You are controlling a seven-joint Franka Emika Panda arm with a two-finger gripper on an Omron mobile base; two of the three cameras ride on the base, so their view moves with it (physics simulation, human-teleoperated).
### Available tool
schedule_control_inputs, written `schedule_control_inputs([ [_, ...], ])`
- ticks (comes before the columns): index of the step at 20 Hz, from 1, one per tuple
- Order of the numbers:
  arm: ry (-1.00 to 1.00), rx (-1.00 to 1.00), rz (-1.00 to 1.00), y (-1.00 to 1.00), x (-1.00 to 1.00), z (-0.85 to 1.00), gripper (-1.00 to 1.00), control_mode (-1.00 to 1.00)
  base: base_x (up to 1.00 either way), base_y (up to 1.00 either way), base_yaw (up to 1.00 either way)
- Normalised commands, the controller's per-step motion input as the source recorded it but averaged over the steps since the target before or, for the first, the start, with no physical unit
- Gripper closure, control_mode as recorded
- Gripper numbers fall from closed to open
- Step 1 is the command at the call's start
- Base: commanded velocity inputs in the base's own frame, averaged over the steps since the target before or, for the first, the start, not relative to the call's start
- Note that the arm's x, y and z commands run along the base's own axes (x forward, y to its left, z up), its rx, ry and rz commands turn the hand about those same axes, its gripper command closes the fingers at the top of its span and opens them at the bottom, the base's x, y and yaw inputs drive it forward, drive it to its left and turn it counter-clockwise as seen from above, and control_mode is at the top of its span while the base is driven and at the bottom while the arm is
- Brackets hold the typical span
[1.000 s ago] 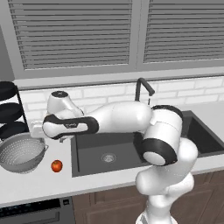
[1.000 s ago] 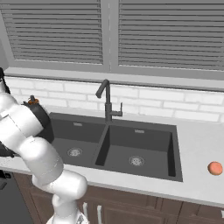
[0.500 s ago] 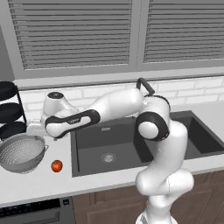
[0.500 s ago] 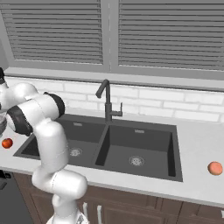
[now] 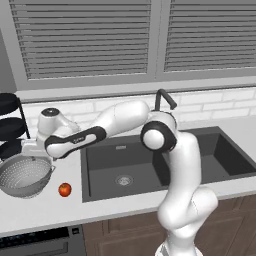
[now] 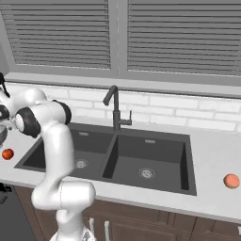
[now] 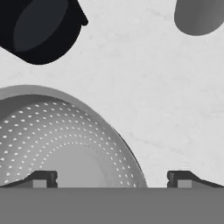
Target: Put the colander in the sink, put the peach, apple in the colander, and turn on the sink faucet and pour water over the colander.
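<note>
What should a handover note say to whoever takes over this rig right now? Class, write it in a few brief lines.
Gripper: jaws open, holding nothing, above the colander's rim.
Colander: on the counter left of the sink, not yet moved.
Apple: on the counter beside the colander.
Peach: on the counter right of the sink.
Faucet: no water visible.
Done: nothing. Left: every step.

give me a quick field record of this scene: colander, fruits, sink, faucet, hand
colander: on the counter left of the sink, upright, empty
apple: on the counter beside the colander, apart from it
peach: on the counter right of the sink
sink: both basins empty
sink faucet: no water running
hand: open, over the colander rim, holding nothing
</note>
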Motion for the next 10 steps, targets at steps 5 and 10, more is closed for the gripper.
schedule_control_inputs([
  [5, 0.00, -0.06, 0.00, -0.04, 0.16, -0.24, -1.00, -1.00, 0.00, 0.00, 0.00],
  [10, 0.00, -0.07, 0.00, -0.12, 0.00, -0.37, -1.00, -1.00, 0.00, 0.00, 0.00],
])
